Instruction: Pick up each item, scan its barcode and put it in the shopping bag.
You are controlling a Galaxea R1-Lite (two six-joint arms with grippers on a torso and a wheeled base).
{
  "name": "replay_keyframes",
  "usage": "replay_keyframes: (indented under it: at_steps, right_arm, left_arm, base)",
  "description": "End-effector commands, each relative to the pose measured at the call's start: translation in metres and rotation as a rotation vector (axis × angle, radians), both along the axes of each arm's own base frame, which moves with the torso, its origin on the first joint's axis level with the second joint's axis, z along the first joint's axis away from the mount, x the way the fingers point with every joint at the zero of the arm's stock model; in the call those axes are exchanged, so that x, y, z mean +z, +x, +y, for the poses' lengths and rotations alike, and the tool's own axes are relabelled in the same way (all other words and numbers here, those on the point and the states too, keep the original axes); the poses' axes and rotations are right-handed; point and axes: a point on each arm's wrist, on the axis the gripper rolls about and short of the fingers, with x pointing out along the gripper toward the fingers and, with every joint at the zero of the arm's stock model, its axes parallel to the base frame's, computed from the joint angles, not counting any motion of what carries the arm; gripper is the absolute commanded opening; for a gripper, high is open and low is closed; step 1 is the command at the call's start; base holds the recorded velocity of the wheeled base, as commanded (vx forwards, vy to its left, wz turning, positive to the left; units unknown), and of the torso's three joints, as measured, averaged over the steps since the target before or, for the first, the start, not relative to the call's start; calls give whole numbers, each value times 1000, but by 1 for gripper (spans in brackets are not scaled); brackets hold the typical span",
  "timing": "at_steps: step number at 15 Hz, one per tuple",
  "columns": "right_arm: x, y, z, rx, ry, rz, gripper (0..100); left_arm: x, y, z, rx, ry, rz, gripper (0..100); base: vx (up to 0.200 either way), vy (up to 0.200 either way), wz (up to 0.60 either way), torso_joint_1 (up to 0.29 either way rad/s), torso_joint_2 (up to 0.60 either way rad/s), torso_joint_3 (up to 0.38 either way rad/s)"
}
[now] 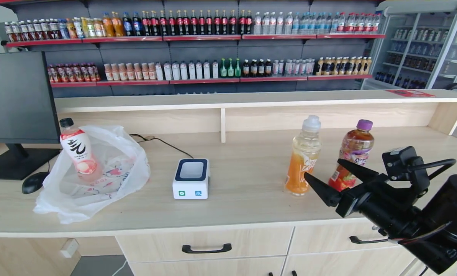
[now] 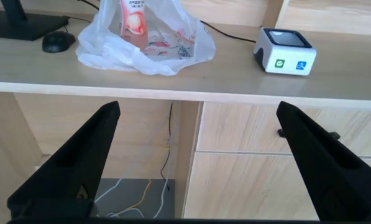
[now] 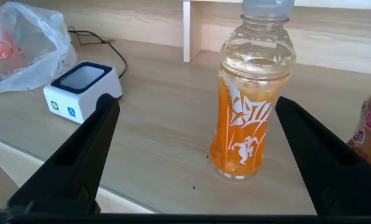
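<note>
Shopping bag [image 1: 128,168] lies slumped at the left of the desk [image 1: 247,191], mouth open, with a white-labelled bottle [image 1: 77,149] standing in it, so you can count one item as done. Two more stand upright on the right: the orange bottle [image 1: 303,161] and, just beside it, the purple-capped bottle [image 1: 352,153]. The scanner [image 1: 191,178] sits between bag and bottles, window up. Your right end effector [image 1: 321,167] is near the orange bottle, fingers spread and empty, the bottle close to the right-hand one in the wrist view. Your left end effector [image 2: 197,106] is also spread and empty, low before the desk's cabinets. The step in hand looks like picking the orange bottle. Advance until the fingers flank its labelled body, close, lift, then turn the barcode to the scanner.
</note>
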Motion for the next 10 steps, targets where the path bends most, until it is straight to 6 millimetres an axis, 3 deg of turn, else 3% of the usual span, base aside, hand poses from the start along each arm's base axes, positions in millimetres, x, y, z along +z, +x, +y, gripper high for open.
replay_keyframes:
  at_steps: [1, 3, 7, 10]
  right_arm:
    - [-6, -4, -2, 1, -13, 26, 100]
    - [-15, -9, 1, 19, -37, 68, 100]
    - [-23, 2, 10, 31, -47, 88, 100]
    - [-24, 14, 30, 79, -40, 72, 100]
  left_arm:
    - [0, 0, 0, 0, 0, 0, 100]
    - [0, 0, 0, 0, 0, 1, 100]
    - [0, 0, 0, 0, 0, 0, 100]
    - [0, 0, 0, 0, 0, 0, 100]
  base:
    - [0, 0, 0, 0, 0, 0]
    - [0, 0, 0, 0, 0, 0]
    - [0, 0, 0, 0, 0, 0]
    - [0, 0, 0, 0, 0, 0]
